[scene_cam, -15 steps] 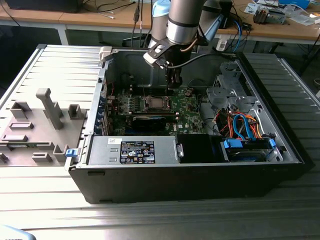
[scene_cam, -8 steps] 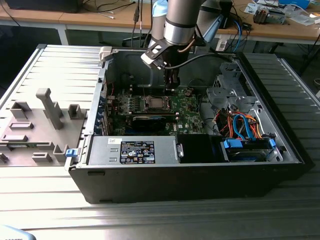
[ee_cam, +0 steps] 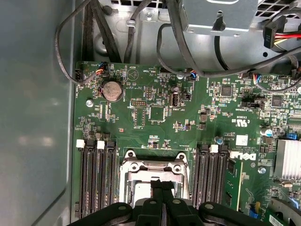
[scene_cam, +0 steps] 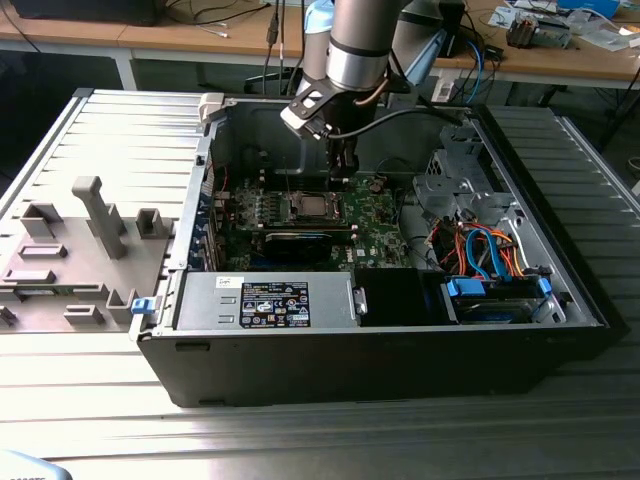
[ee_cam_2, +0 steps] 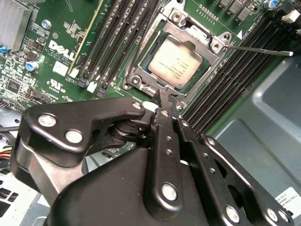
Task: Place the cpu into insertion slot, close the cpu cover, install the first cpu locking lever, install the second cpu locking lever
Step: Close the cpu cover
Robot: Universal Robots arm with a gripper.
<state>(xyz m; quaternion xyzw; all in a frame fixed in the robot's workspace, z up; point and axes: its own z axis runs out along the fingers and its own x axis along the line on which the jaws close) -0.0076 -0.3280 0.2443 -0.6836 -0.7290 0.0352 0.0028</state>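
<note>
The cpu [ee_cam_2: 175, 62], a silver-grey square, lies in the insertion slot [ee_cam_2: 135, 79] on the green motherboard [ee_cam: 155, 113]. The cpu cover [ee_cam_2: 189, 32], a silvery frame, lies down around it. One thin locking lever [ee_cam_2: 256, 49] sticks out sideways from the socket, unlatched. My gripper [ee_cam_2: 167, 100] is shut, its black fingertips together right at the socket's edge with nothing visible between them. In the first wrist view the gripper [ee_cam: 162, 184] hangs over the cover frame [ee_cam: 153, 167]. In the exterior view the gripper [scene_cam: 344, 172] reaches down into the open case just behind the cpu [scene_cam: 309, 207].
Long black memory slots [ee_cam_2: 117, 37] flank the socket on both sides. A black expansion card [scene_cam: 295, 243], the power supply [scene_cam: 265, 300] and a drive cage with coloured cables [scene_cam: 480, 250] fill the case. A grey fixture tray [scene_cam: 70, 250] lies at the exterior view's left.
</note>
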